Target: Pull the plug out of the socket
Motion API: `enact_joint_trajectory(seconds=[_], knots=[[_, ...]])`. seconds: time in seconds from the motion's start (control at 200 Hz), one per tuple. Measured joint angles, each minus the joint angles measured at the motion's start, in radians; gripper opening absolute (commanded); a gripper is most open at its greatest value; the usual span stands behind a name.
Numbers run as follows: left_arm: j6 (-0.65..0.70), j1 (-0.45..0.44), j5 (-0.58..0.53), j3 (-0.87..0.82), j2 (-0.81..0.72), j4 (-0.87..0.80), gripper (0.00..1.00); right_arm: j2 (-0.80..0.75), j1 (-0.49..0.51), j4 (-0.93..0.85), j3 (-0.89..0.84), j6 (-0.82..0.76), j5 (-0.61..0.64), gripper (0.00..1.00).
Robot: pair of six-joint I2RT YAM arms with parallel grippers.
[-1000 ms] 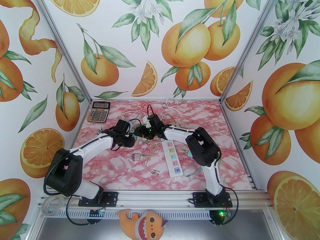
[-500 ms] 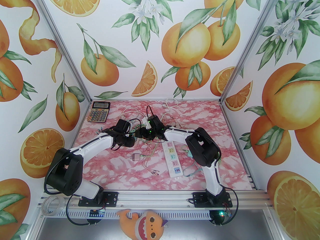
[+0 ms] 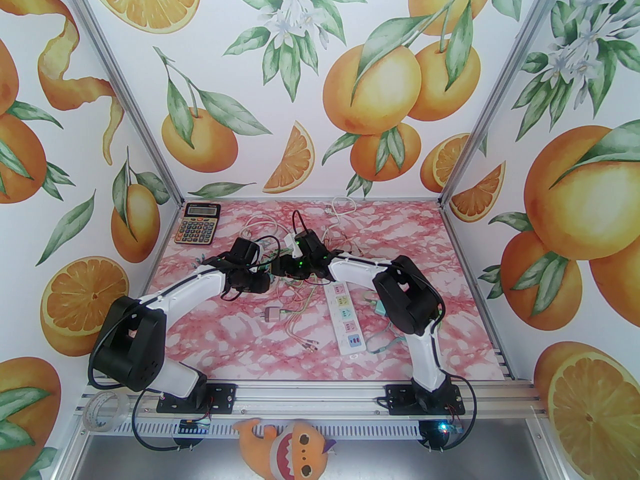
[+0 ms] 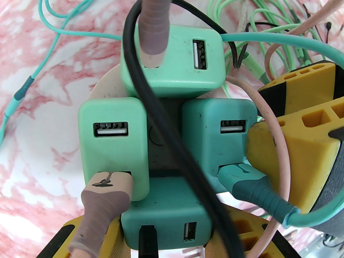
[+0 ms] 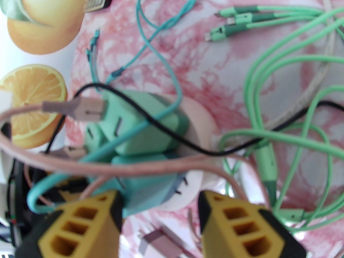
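Socket (image 4: 107,87): on the table (image 3: 425,248), mid-field, where the two wrists meet.
Plugs (image 4: 172,58): four seated on the socket, in a ring, sides touching.
Cables (image 5: 282,90): over the plugs and spread beside the socket.
Power strip (image 3: 344,318): right of centre, lying near-to-far.
Loose plug (image 3: 272,314): left of the power strip, apart.
Calculator (image 3: 197,223): far left corner.
Tape roll (image 3: 102,410): near-left rail.

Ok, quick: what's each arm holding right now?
Left gripper: closed on the teal square charger plug.
Right gripper: fingers apart around the round white socket; grip cannot be told.
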Motion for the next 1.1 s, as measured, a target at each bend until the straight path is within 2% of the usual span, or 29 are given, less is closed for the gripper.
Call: enact_joint_trajectory(seconds=[0.34, 0.46, 0.826, 0.991, 1.096], knots=[[-0.014, -0.084, -0.129, 0.019, 0.013, -0.023, 0.35, -0.001, 0.002, -0.043, 0.017, -0.019, 0.005, 0.5], [-0.032, -0.077, -0.111, 0.019, 0.013, -0.023, 0.35, -0.001, 0.006, -0.057, 0.025, -0.026, 0.016, 0.5], [-0.041, 0.021, 0.043, 0.02, 0.008, -0.023, 0.35, -0.005, 0.01, -0.061, 0.026, -0.03, 0.036, 0.49], [-0.034, 0.021, 0.045, 0.022, 0.007, -0.028, 0.35, -0.006, 0.013, -0.063, 0.027, -0.03, 0.044, 0.49], [-0.023, -0.007, -0.002, 0.033, 0.008, -0.052, 0.35, -0.007, 0.013, -0.069, 0.027, -0.031, 0.043, 0.49]])
